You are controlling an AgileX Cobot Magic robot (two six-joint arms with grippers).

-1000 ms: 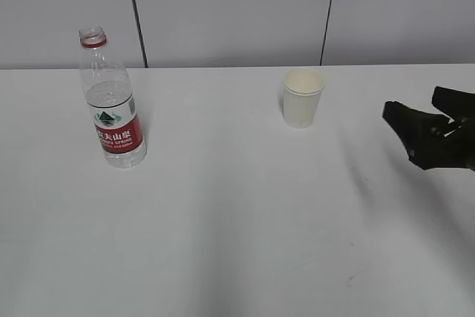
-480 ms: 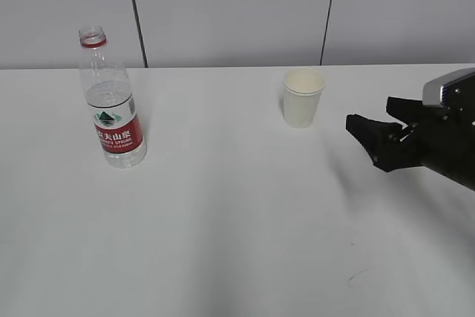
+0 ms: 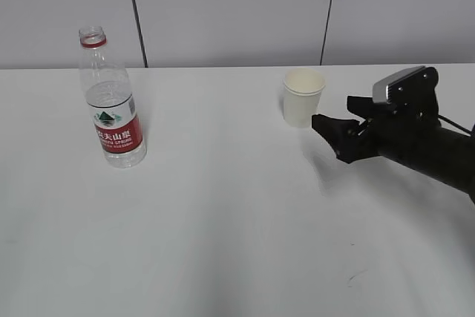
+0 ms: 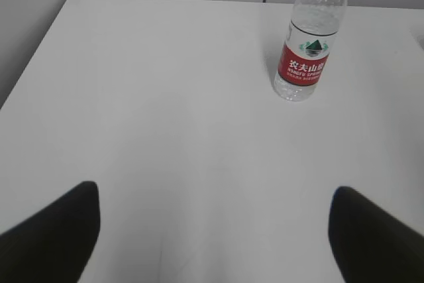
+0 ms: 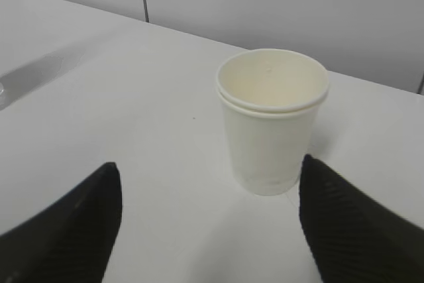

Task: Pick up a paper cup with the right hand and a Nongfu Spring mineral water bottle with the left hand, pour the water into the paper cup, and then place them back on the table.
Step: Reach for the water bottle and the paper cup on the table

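A plain white table (image 3: 223,243) is shown in front of a pale panelled wall (image 3: 223,12) crossed by two thin dark seams. The Nongfu Spring mineral water bottle (image 3: 110,102) stands upright at the left, uncapped, with a red neck ring and a red-and-white label; water is seen inside, though its level is hard to judge through the clear plastic. The paper cup (image 3: 303,98) stands upright right of centre, well apart from the bottle, and a second rim just below the first suggests two nested cups.

The right hand (image 3: 343,128) is seen reaching in from the right edge, where the arm is cut off. Its black fingers are spread wide and hold nothing; the nearer fingertip lies just beside the cup, and contact cannot be confirmed. In the right wrist view the cup is framed between the two dark blurred fingers (image 5: 73,230).

The left hand is hidden from the exterior view. In the left wrist view only two dark fingertips (image 4: 50,230) are visible at the bottom corners, set wide apart and empty, with the bottle far ahead and its neck cut off by the top edge.
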